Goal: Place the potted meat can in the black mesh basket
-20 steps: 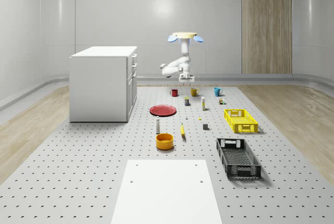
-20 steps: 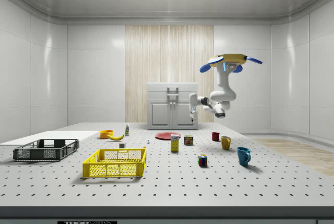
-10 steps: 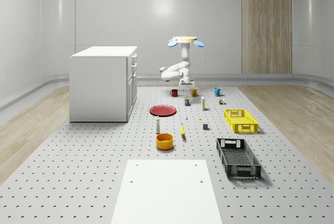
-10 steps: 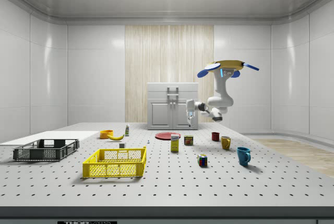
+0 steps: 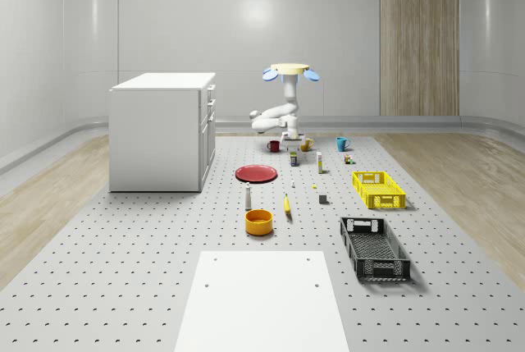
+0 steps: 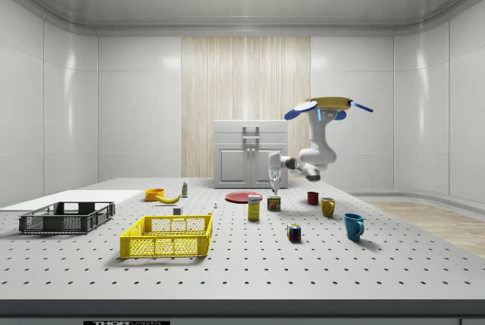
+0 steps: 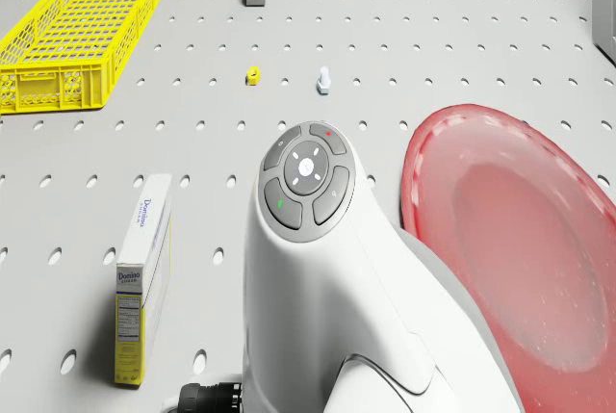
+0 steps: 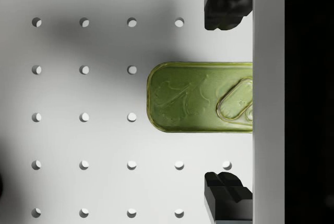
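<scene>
Lower than a second ago, the pincer [image 8: 228, 96] now hangs spread wide just above the potted meat can [image 6: 273, 203], a finger [image 8: 225, 4] either side of its green lid. That can stands on the desk [image 5: 164, 270] near the red plate [image 5: 257, 173], well apart from the black basket [image 5: 374, 247]. Closing off-centre could tip it. Overhead, the drone [image 6: 326, 105] hovers, also lower.

- White cabinet [image 5: 162, 130] standing at the whole-scene view's left of the pegboard table [image 5: 123, 270]
- Red plate [image 5: 257, 173] lying flat near the cabinet
- Yellow crate [image 5: 378, 189] beyond the banana [image 5: 287, 203] and orange bowl [image 5: 258, 221]
- Blue mug [image 6: 353, 226] nearest the side view's right
- Sugar box [image 7: 142, 277] upright beside the plate
</scene>
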Controlling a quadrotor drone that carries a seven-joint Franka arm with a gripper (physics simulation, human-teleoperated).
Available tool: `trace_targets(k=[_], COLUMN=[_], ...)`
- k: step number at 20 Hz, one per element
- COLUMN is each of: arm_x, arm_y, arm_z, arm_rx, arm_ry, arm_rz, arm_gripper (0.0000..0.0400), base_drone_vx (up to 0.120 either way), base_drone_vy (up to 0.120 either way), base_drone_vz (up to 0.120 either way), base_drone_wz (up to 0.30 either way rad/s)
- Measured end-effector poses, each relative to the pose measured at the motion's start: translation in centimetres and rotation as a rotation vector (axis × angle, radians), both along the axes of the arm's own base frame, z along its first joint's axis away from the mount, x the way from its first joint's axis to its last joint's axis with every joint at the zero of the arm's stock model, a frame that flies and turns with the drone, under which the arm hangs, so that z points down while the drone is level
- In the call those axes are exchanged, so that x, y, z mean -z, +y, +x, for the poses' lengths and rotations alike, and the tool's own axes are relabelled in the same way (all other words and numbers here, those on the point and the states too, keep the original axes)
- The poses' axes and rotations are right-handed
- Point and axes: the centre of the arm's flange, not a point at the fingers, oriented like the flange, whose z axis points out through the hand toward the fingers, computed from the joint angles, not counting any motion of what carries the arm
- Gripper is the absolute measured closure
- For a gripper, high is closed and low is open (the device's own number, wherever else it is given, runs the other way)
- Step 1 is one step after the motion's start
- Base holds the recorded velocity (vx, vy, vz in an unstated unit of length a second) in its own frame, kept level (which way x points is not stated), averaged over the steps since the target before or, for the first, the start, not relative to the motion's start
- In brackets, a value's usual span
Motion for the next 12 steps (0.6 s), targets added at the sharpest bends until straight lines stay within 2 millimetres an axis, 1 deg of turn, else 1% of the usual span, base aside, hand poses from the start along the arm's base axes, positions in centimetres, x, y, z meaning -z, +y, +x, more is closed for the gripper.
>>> trace_targets(k=[3, 12], arm_x=[0.0, -1.8], arm_y=[0.0, 0.0], arm_z=[0.0, 0.0], arm_rx=[0.0, 0.0], arm_ry=[0.0, 0.0], arm_rz=[0.0, 0.0], arm_gripper=[0.0, 0.0], base_drone_vx=[0.0, 0.0], base_drone_vy=[0.0, 0.0], base_drone_vz=[-0.107, 0.0], base_drone_wz=[0.0, 0.0])
